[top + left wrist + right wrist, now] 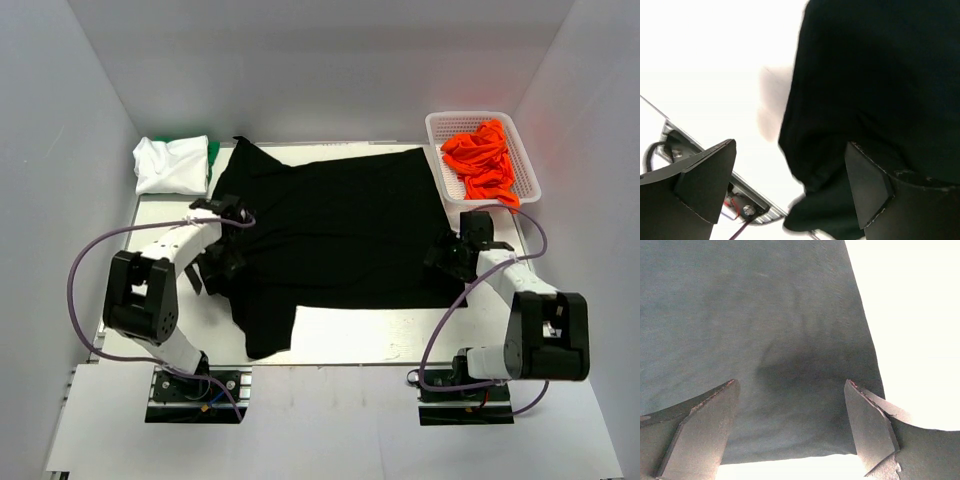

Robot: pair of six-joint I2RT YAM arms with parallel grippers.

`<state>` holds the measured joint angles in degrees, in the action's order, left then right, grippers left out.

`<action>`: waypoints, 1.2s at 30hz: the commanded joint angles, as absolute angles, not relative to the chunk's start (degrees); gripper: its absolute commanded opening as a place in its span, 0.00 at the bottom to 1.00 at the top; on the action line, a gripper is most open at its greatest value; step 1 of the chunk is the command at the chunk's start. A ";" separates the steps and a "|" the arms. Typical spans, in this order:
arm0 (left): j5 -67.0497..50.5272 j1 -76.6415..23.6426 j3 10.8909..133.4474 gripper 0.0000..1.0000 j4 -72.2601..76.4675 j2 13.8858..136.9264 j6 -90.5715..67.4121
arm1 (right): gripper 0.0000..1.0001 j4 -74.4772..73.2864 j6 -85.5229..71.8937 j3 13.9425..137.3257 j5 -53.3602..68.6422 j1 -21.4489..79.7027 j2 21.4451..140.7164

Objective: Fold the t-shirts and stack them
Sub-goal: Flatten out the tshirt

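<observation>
Black t-shirt (340,220) is being hovered over by L gripper (790,145) & R gripper (790,382), fingers being held wide apart, released.

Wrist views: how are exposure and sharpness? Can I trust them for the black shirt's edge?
Left wrist: table blown out to white, black shirt a near-featureless dark mass, its edge smeared with blur. Right wrist: table also blown out, but the shirt reads washed-out grey with a crisp edge and a soft shadow mid-cloth. Top external: even light; rely on it.
</observation>
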<state>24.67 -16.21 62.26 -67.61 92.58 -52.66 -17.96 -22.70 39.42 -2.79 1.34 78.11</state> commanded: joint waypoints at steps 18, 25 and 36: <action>6.59 -15.64 86.20 0.99 -44.47 112.31 -27.16 | 0.90 -16.44 -11.86 56.94 3.70 8.17 89.01; 8.44 -14.50 93.07 0.99 -41.31 123.91 -24.79 | 0.90 -19.25 -13.80 67.12 0.18 8.62 102.73; 2.64 -13.45 124.17 0.99 -44.73 143.17 -14.60 | 0.90 -25.14 -9.68 88.15 -3.61 8.96 118.30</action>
<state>7.77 -13.98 119.81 -44.14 139.11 -17.17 -22.59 -12.34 83.81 -1.65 9.13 117.32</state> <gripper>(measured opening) 0.990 0.904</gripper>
